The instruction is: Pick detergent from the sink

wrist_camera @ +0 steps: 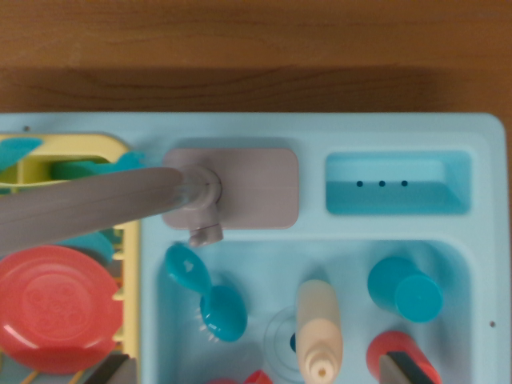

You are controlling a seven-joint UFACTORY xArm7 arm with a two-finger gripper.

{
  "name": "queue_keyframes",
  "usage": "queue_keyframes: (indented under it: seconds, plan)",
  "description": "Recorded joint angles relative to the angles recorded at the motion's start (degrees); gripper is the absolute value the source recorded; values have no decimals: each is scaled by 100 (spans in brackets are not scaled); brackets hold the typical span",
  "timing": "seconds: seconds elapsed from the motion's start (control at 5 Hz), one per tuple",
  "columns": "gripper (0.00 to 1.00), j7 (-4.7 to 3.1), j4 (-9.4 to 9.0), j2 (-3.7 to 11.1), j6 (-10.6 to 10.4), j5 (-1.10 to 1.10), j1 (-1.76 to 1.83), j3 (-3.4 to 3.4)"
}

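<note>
The light blue plastic sink [460,264] holds a cream detergent bottle [319,324], teal brush [204,292] and teal cup [404,290]; the claw's [260,376] dark tips show, maybe wide apart.

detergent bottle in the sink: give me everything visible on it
The detergent bottle is cream-coloured, smooth and plastic-looking, with a rounded body narrowing to a nozzle that has a small hole at its tip. It lies in the light blue sink, nozzle toward the bottom of the wrist view, partly over the round drain. A teal brush lies apart on the wrist view's left. Nothing grips it.
</note>
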Motion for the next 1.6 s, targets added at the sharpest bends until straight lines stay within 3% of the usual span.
queue_keyframes:
  seconds: [0.2,0.4,0.6,0.8,1.0,1.2,1.4,1.6]
  plan:
    - [0,0,0,0,0,0,0,0]
    - [0,-74,-225,71,-273,26,-25,-28]
    - [0,-74,-225,71,-273,26,-25,-28]
    - [0,-148,-449,141,-545,52,-51,-55]
    - [0,-148,-449,141,-545,52,-51,-55]
    - [0,-219,-663,209,-805,77,-75,-82]
    - [0,-219,-663,209,-805,77,-75,-82]
    - [0,-292,-883,278,-1073,103,-100,-109]
